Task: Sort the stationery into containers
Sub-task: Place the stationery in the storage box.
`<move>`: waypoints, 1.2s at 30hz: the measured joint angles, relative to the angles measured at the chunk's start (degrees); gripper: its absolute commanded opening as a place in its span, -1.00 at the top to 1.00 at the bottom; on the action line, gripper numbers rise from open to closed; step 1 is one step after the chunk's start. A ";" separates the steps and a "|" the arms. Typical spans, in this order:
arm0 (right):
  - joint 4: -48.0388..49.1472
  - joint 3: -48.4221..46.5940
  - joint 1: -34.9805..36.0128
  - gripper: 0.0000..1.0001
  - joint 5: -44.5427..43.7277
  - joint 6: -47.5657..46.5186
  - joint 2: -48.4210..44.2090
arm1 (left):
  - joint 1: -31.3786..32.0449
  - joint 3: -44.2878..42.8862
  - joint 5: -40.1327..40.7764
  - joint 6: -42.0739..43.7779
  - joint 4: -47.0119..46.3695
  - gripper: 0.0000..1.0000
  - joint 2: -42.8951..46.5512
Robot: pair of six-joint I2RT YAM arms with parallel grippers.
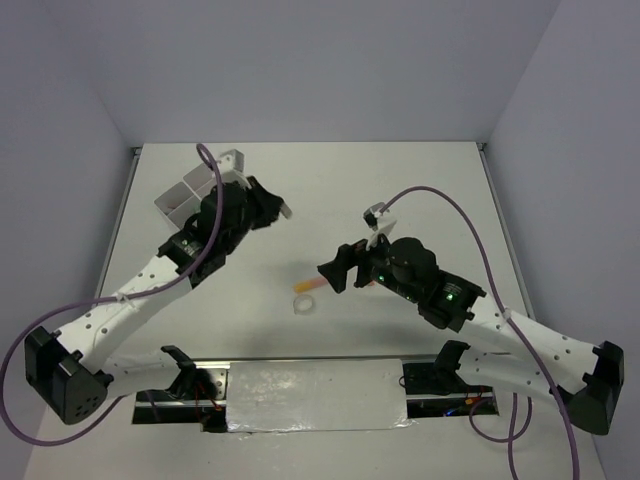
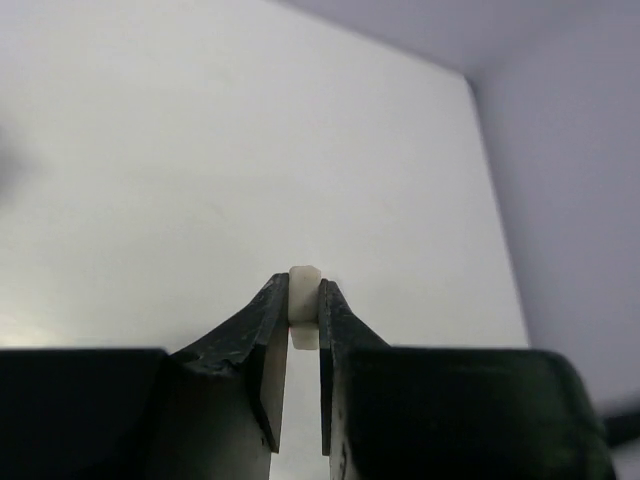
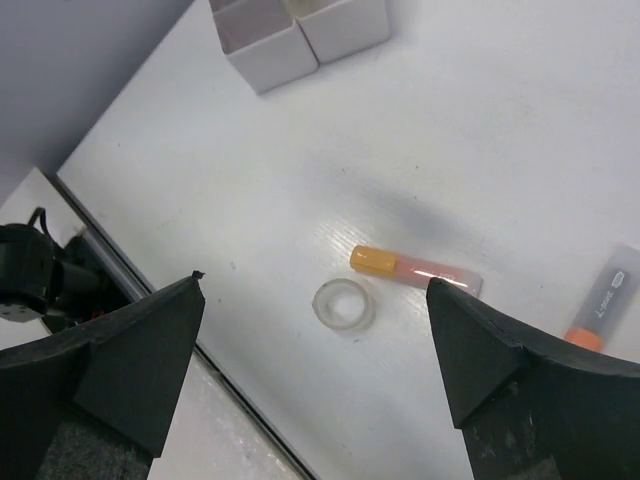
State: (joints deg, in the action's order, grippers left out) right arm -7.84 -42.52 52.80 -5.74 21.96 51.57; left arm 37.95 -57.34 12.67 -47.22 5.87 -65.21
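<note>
My left gripper (image 1: pixel 276 210) is shut on a small white bit (image 2: pixel 304 295) and holds it above the table, just right of the white trays (image 1: pixel 185 195). My right gripper (image 1: pixel 335 268) is open and empty and hovers over the table's middle. In the right wrist view a clear tape ring (image 3: pixel 343 305) and a pink marker with an orange cap (image 3: pixel 415 268) lie on the table between the open jaws. A grey item with an orange end (image 3: pixel 603 305) lies at the right edge. The ring (image 1: pixel 303 303) and the marker (image 1: pixel 312 287) also show from above.
The trays (image 3: pixel 300 30) stand at the table's far left, partly hidden by the left arm. A metal strip (image 1: pixel 315 395) runs along the near edge between the arm bases. Purple cables loop over both arms.
</note>
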 measured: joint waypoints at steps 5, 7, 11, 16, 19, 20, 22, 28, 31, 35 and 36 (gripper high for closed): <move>-0.68 1.05 -0.57 -0.99 -0.57 0.07 -5.22 | -13.25 -7.56 19.15 3.67 2.34 1.00 -6.62; -0.79 1.46 -0.57 -0.99 -0.72 0.00 -6.14 | -18.84 -10.49 24.96 4.00 3.37 1.00 -11.65; -1.44 2.60 -0.57 -0.99 -0.70 -0.42 -6.93 | -24.13 -16.52 32.54 7.02 1.86 1.00 -22.64; -1.66 3.32 -0.61 -0.99 1.20 -0.83 -6.21 | -25.92 -17.53 36.61 11.61 -4.33 0.93 -28.50; -1.66 3.43 -0.61 -0.99 1.99 -1.49 -4.48 | -26.97 -17.53 37.31 14.08 -8.72 0.92 -29.90; -1.73 3.45 -0.61 -0.99 2.10 -1.81 -3.98 | -27.19 -17.57 37.59 14.38 -9.86 0.93 -30.25; -1.75 3.45 -0.68 -0.99 2.14 -2.40 -3.08 | -27.56 -17.94 38.01 14.67 -11.32 0.90 -31.12; -1.64 3.45 -0.68 -0.99 2.45 -3.76 -1.03 | -27.58 -17.64 38.10 15.41 -14.03 0.77 -33.18; -1.55 3.45 -0.68 -0.99 3.13 -4.07 0.24 | -27.58 -16.65 38.10 15.65 -15.32 0.68 -33.51; -1.53 3.45 -0.70 -0.99 3.85 -4.72 1.73 | -27.58 -16.52 38.07 15.82 -17.42 0.57 -35.15; -1.53 3.45 -0.70 -0.99 3.89 -4.92 1.95 | -27.58 -16.50 38.05 15.82 -17.68 0.57 -35.67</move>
State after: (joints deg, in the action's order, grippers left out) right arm -9.37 -39.07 52.10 -1.85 17.04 53.52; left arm 10.37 -73.84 50.72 -31.40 -11.81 -100.88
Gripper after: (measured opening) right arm 0.996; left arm 0.254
